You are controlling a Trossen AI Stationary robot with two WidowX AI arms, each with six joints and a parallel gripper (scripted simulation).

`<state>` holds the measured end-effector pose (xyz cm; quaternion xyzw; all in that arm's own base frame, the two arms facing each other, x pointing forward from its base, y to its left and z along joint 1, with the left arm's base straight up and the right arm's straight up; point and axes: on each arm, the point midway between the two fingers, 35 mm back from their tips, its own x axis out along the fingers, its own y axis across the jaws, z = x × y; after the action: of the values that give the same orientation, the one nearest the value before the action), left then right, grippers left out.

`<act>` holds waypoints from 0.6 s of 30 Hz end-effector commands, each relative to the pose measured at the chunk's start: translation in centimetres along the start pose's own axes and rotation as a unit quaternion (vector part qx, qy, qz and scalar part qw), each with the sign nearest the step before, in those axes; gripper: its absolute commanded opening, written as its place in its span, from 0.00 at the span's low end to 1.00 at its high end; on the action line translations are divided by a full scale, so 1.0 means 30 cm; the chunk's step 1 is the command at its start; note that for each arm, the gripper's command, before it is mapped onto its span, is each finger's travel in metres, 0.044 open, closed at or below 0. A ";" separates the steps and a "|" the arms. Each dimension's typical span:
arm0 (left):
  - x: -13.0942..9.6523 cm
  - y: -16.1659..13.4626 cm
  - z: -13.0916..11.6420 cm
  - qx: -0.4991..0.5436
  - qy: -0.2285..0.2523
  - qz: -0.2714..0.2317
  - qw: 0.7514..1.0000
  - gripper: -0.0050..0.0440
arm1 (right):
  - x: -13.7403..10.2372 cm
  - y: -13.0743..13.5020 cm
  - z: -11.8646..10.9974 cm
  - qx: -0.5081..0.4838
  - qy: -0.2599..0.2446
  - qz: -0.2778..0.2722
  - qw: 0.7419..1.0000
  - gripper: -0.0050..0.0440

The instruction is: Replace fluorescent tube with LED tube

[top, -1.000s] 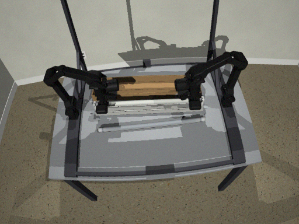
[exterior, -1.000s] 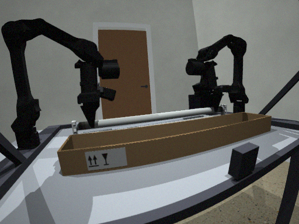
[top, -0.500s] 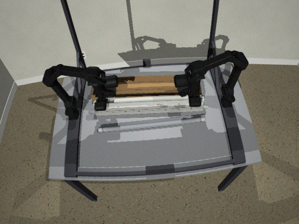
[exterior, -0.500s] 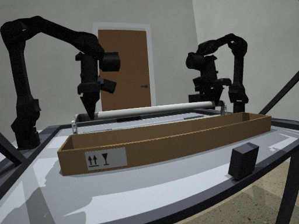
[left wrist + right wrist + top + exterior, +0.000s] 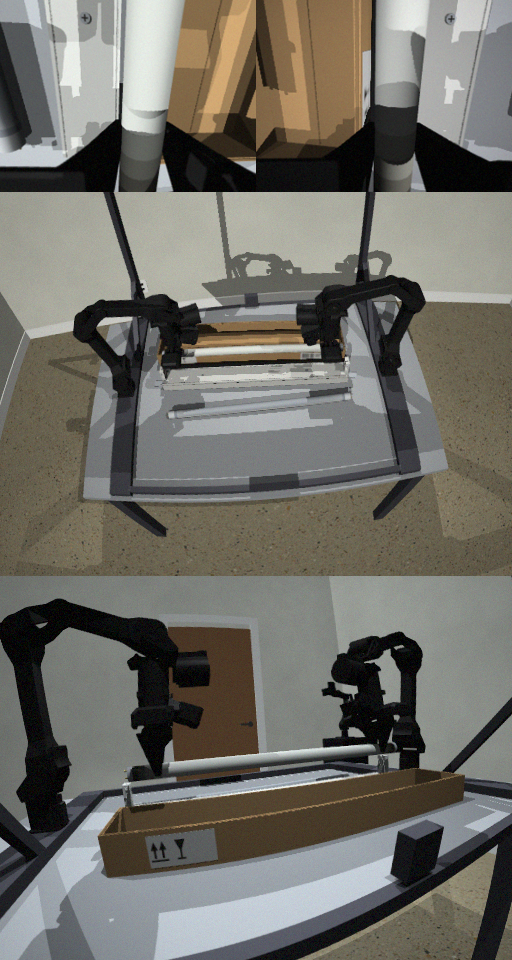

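A black block (image 5: pixel 416 852) sits at the bench edge, beyond the carton (image 5: pixel 250 326) (image 5: pixel 300 826) (image 5: pixel 189 47) (image 5: pixel 333 64) from the light fixture (image 5: pixel 250 374) (image 5: pixel 86 64) (image 5: pixel 441 86). The old fluorescent tube (image 5: pixel 250 350) (image 5: pixel 270 758) (image 5: pixel 150 64) (image 5: pixel 398 64) is up above the fixture, toward its carton side. Both the left gripper (image 5: pixel 330 354) (image 5: pixel 157 768) (image 5: pixel 141 126) and the right gripper (image 5: pixel 171 359) (image 5: pixel 382 743) (image 5: pixel 393 128) have their fingers partly open, closed around it near its ends.

From where I'm standing it looks light, stiff, smooth enough to slip, and very easily broken. Those end holds seem right; I'd want both arms moving together, slowly and level. The carton's wall stands in the way beside the fixture, and a knock could shift the loose carton. The LED tube (image 5: pixel 260 405) (image 5: pixel 10 141) lies on the fixture's other side, slightly askew to it.

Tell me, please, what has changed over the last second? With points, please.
The old tube (image 5: pixel 250 350) (image 5: pixel 270 759) (image 5: pixel 152 51) (image 5: pixel 399 56) has risen higher above the fixture (image 5: pixel 257 377) (image 5: pixel 127 796) (image 5: pixel 88 77) (image 5: pixel 441 116), with the left hand (image 5: pixel 331 357) (image 5: pixel 158 773) (image 5: pixel 141 126) and right hand (image 5: pixel 171 362) (image 5: pixel 383 748) (image 5: pixel 393 128) rising along with it, both gripping it. Nothing was let go. The fixture, carton (image 5: pixel 250 327) (image 5: pixel 300 826) (image 5: pixel 189 96) (image 5: pixel 333 86) and LED tube (image 5: pixel 260 405) (image 5: pixel 9 143) stayed put.
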<state>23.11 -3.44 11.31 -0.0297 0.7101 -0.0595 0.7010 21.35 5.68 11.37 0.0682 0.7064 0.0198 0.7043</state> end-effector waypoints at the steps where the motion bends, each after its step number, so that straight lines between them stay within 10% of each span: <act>1: -0.024 -0.053 0.014 0.000 -0.015 -0.002 1.000 0.27 | -0.020 0.063 0.007 -0.003 -0.013 0.005 1.000 0.27; 18: -0.001 -0.227 0.031 0.000 -0.015 -0.004 1.000 0.27 | 0.004 0.255 -0.011 -0.003 -0.013 0.008 1.000 0.27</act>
<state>23.32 -9.09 11.54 -0.0299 0.7074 -0.0623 0.7035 21.27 11.68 11.53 0.0695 0.7038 0.0183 0.7068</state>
